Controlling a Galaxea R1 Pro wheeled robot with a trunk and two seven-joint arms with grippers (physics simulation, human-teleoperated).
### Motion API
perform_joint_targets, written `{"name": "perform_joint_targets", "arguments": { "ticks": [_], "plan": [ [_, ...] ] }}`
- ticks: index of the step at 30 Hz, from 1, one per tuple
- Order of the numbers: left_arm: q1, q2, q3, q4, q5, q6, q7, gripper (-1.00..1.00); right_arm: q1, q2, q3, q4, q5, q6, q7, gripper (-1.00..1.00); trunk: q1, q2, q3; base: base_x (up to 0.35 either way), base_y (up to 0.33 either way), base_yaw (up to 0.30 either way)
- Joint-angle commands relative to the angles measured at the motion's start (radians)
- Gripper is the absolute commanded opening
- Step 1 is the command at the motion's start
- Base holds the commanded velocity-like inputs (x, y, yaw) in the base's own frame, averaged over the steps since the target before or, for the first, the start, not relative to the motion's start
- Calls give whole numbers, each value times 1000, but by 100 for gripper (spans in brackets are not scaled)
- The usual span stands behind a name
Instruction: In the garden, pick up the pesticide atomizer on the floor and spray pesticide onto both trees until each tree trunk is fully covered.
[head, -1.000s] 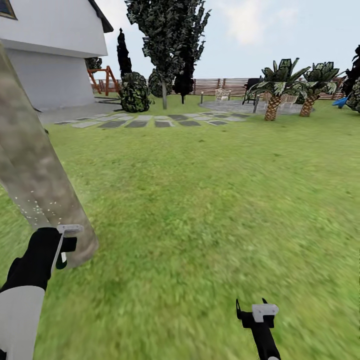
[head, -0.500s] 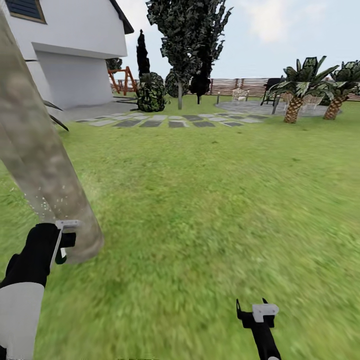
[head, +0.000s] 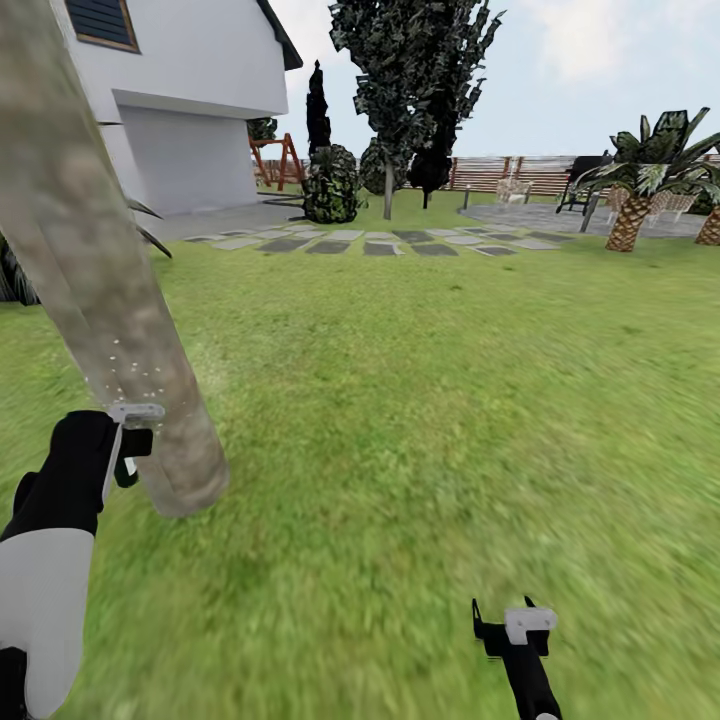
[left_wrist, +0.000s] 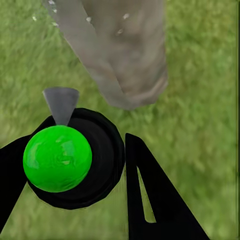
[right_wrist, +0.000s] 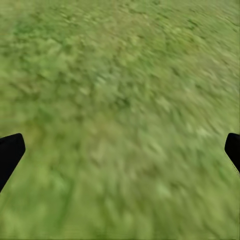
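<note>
The left gripper (head: 128, 455) is hanging low at the left of the head view, just beside the foot of a thick mottled trunk (head: 100, 270) that is slanting up out of the frame. In the left wrist view its black fingers (left_wrist: 150, 200) are pinching the atomizer (left_wrist: 70, 159), a black body with a glossy green ball (left_wrist: 57, 158) on it and a grey cone-shaped nozzle (left_wrist: 61, 102) pointing toward the trunk's flared base (left_wrist: 130, 60). Whitish specks of pesticide (head: 130, 375) are dotting the bark just above the gripper, and a few pale specks are showing on the trunk in the wrist view as well.

The right gripper (head: 512, 625) is sitting low in the head view, right of centre, well apart from the trunk, over the lawn (head: 430, 400). In the right wrist view its two fingers (right_wrist: 10, 152) are spread wide at the frame's opposite edges, with only blurred grass between them.

Farther off, grey paving stones (head: 370, 243) are lying in a row across the grass. A white house (head: 190, 110) is standing behind the trunk, with dark leafy trees (head: 410, 90) and a round bush (head: 332, 185) near it. A brown slatted fence (head: 510, 173) is running along the back, and a short palm (head: 640, 190) with a scaly trunk is standing at the right.
</note>
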Motion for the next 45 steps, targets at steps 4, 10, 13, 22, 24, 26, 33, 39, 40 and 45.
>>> {"name": "perform_joint_targets", "arguments": {
  "ticks": [4, 10, 13, 22, 24, 26, 33, 39, 40, 45],
  "plan": [
    [1, 1, -1, 0, -1, 0, 1, -100, 0, -1, 0, 0, 0, 0, 0, 100, 0, 0, 0, 239, -162, 0],
    [2, 3, -1, 0, -1, -2, 1, -100, 0, -1, 0, 0, 0, 0, 0, 100, 0, 0, 0, 216, -189, 0],
    [4, 4, -1, 2, -1, -2, 1, -100, 0, -1, 0, 0, 0, 0, 0, 100, 0, 0, 0, 114, -254, 0],
    [5, 7, -1, 7, -3, -2, 1, -100, 0, -1, 0, 0, 0, 0, 0, 100, 0, 0, 0, 99, -261, 85],
    [5, 8, -1, 10, -3, -3, 1, -100, 0, -1, 0, 0, 0, 0, 0, 100, 0, 0, 0, 99, -262, 262],
    [6, 9, 0, 13, -3, -3, 1, -100, 0, -1, 0, 0, 0, 0, 0, 100, 0, 0, 0, 99, -262, 273],
    [53, 11, 9, 15, -2, -6, 9, -100, 0, -1, 0, 0, 0, 0, 0, 100, 0, 0, 0, 122, -262, 278],
    [57, 11, 11, 16, -1, -7, 31, -100, 0, -1, 0, 0, 0, 0, 0, 100, 0, 0, 0, 147, -261, 278],
    [57, 10, 11, 16, -1, -8, 31, -100, 0, -1, 0, 0, 0, 0, 0, 100, 0, 0, 0, 170, -247, 278],
    [57, 9, 9, 16, -1, -8, 31, -100, 0, -1, 0, 0, 0, 0, 0, 100, 0, 0, 0, 191, -233, 275]
  ]
}}
